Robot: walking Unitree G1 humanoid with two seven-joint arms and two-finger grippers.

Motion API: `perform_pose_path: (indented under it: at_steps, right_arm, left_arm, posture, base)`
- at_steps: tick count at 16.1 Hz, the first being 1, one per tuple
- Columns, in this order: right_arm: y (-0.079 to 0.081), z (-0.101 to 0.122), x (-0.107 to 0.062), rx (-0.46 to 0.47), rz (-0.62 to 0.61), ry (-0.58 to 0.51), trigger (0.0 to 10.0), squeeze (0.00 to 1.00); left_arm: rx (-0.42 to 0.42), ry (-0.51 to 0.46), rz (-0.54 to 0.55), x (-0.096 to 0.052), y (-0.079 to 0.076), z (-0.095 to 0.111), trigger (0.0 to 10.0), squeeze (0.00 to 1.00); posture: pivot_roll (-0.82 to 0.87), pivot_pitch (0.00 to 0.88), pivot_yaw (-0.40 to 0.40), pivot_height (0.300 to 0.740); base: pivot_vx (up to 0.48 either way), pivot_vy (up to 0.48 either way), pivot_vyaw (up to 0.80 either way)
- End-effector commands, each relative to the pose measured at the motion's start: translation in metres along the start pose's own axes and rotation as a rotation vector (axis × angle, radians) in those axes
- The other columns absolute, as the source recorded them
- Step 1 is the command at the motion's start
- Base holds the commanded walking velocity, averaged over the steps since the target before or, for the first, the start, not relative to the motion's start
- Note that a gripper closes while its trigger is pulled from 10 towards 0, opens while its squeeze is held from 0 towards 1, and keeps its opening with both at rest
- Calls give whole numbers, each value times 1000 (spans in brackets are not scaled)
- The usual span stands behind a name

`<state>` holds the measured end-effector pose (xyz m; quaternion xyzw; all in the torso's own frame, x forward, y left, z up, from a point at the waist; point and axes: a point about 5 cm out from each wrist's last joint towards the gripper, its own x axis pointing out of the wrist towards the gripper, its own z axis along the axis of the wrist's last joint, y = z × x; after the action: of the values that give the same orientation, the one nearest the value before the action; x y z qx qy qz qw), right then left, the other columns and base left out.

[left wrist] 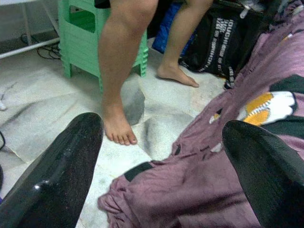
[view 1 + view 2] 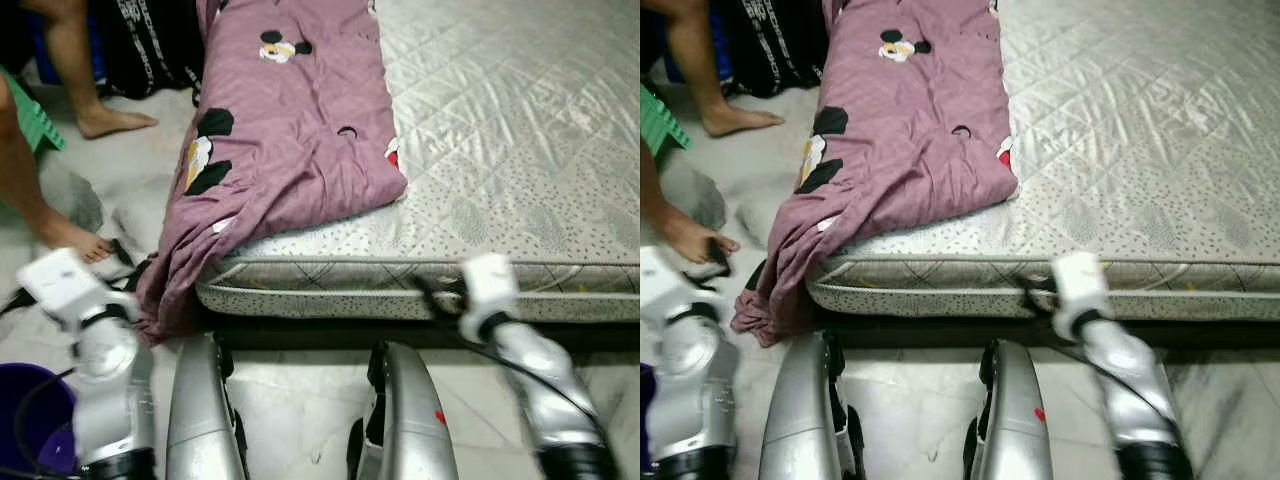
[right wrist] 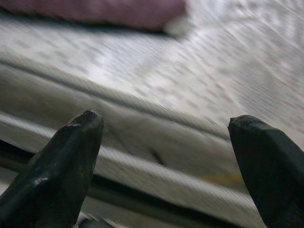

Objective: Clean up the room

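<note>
The seated person point(image 2: 45, 150) is cut off above the bare legs, and the right wrist picture is blurring the mattress point(image 2: 1120, 150) edge. A mauve blanket point(image 2: 290, 130) with cartoon mouse prints is lying along the mattress's left side, its crumpled end spilling over the corner onto the tiles. The left gripper point(image 1: 164, 161) is hovering near that hanging end with fingers spread wide, holding nothing. The right gripper point(image 3: 166, 156) is facing the mattress edge, also spread apart. A green stool point(image 1: 83, 33) is standing behind the legs.
</note>
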<state>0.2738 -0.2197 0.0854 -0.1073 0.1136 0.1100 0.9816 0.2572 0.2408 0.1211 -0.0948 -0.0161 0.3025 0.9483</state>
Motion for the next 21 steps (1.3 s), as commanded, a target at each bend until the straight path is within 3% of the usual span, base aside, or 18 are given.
perform_pose_path:
  at_steps: [1, 4, 5, 6, 7, 10, 12, 13, 15, 16, 19, 20, 21]
  right_arm:
    - [-4, -1, -2, 13, -22, 10, 10000, 0]
    - [8, 17, 18, 74, -34, -42, 10000, 0]
    - [21, 29, 36, 126, -36, -67, 10000, 0]
    - [24, 32, 42, 141, -32, -71, 10000, 0]
    - [33, 41, 61, 199, -23, -68, 10000, 0]
    - [50, 62, 89, 214, 18, -64, 10000, 0]
    - [46, 64, 88, 212, -1, -81, 10000, 0]
    - [38, 54, 81, 195, -22, -70, 10000, 0]
    - [30, 37, 73, 168, -38, -43, 10000, 0]
    - [18, 14, 60, 121, -56, -1, 10000, 0]
    - [-1, -17, 32, 76, -95, 65, 10000, 0]
    - [-1, -21, 30, 86, -97, 75, 10000, 0]
    - [4, -22, 28, 12, -53, 65, 10000, 0]
  left_arm:
    - [-10, 23, -4, 0, -3, -5, 10000, 0]
    - [-5, 65, -57, -6, -14, -11, 10000, 0]
    - [24, 87, -114, -17, -19, -15, 10000, 0]
    - [33, 90, -134, -21, -20, -16, 10000, 0]
    - [69, 109, -185, -35, -21, -20, 10000, 0]
    - [113, 135, -222, -57, -20, -23, 10000, 0]
    - [91, 55, -143, -52, -11, -8, 10000, 0]
    - [92, -23, -78, -48, -2, 8, 10000, 0]
    - [108, -62, -37, -45, 6, 20, 10000, 0]
    - [140, -103, 8, -44, 16, 32, 10000, 0]
    - [197, -138, 111, -42, 45, 43, 10000, 0]
    - [201, -133, 114, -41, 47, 42, 10000, 0]
    - [197, -116, 124, -41, 50, 40, 10000, 0]
  posture:
    - [-88, 223, -86, 526]
    - [-63, 222, -87, 526]
    - [-32, 224, -85, 526]
    - [-3, 227, -83, 526]
    - [39, 234, -81, 526]
    - [96, 235, -86, 526]
    - [110, 225, -83, 526]
    - [106, 224, -81, 526]
    - [107, 227, -80, 526]
    - [114, 235, -83, 526]
    - [124, 242, -88, 526]
    - [124, 242, -88, 526]
    - [128, 248, -94, 526]
  base:
    - [0, 0, 0]
    - [0, 0, 0]
    - [0, 0, 0]
    - [0, 0, 0]
    - [0, 0, 0]
    - [0, 0, 0]
    - [0, 0, 0]
    - [0, 0, 0]
    - [0, 0, 0]
    - [0, 0, 0]
    - [0, 0, 0]
    - [0, 0, 0]
    - [0, 0, 0]
